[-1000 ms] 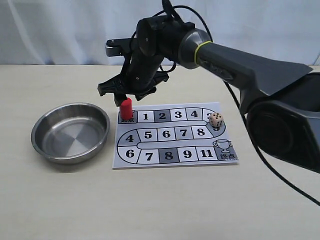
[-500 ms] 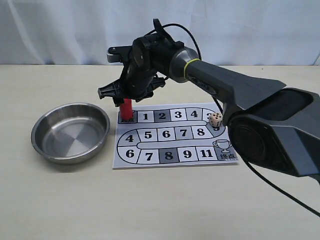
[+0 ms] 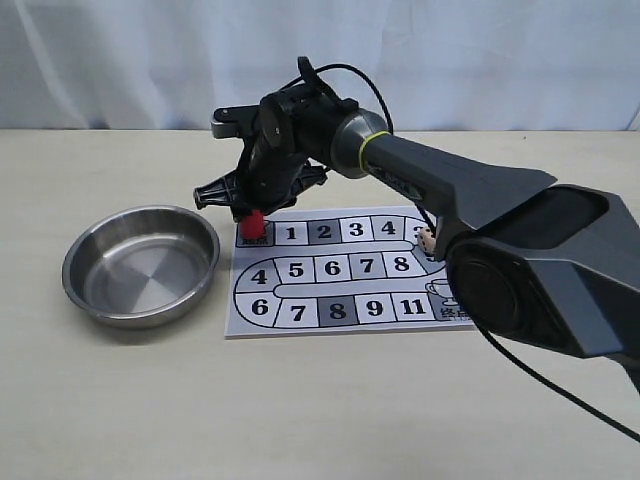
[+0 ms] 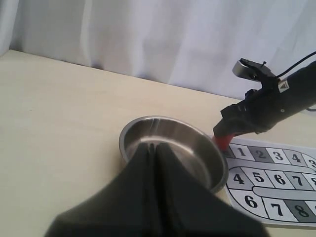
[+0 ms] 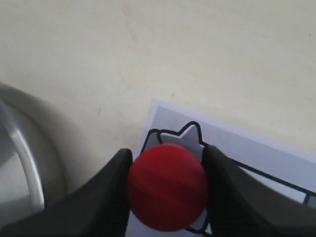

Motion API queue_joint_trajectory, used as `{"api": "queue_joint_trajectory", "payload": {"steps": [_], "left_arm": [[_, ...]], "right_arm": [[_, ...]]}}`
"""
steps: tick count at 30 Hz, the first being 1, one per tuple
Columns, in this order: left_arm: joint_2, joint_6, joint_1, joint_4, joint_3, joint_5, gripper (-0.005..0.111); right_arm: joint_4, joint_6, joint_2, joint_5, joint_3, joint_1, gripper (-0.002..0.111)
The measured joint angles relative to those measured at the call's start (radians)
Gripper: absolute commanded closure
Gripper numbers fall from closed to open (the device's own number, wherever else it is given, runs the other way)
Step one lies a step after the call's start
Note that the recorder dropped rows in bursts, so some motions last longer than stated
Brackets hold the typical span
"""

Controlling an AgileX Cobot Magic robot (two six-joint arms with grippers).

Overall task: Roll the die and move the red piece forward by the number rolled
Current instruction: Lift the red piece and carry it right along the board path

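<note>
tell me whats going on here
The right pincer is closed on the red piece, which stands on the start square of the numbered board, just left of square 1. The die lies on the board's far end near square 4, half hidden behind the arm, so its number cannot be read. The left pincer is shut and holds nothing, above the steel bowl.

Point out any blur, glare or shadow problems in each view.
Exterior view: sharp, evenly lit, soft shadow under the bowl. Left wrist view: the left tool is a dark, unfocused mass; bowl rim glints. Right wrist view: red piece close, slightly soft, no glare.
</note>
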Motion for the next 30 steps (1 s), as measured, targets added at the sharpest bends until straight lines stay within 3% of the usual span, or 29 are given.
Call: {"api": "queue_joint_trajectory", "payload": {"steps": [16,23,30], "left_arm": [[0.000,0.000,0.000,0.000,0.000,-0.008,0.107],[0.000,0.000,0.000,0.000,0.000,-0.008,0.107],[0.000,0.000,0.000,0.000,0.000,-0.012,0.107]], "right_arm": [[-0.135,0.067,-0.116,0.088,0.026,0.000,0.104],[-0.197,0.195,-0.136,-0.130,0.306,0.000,0.104],[-0.204,0.210,-0.165,-0.175,0.355,0.000,0.104]]}}
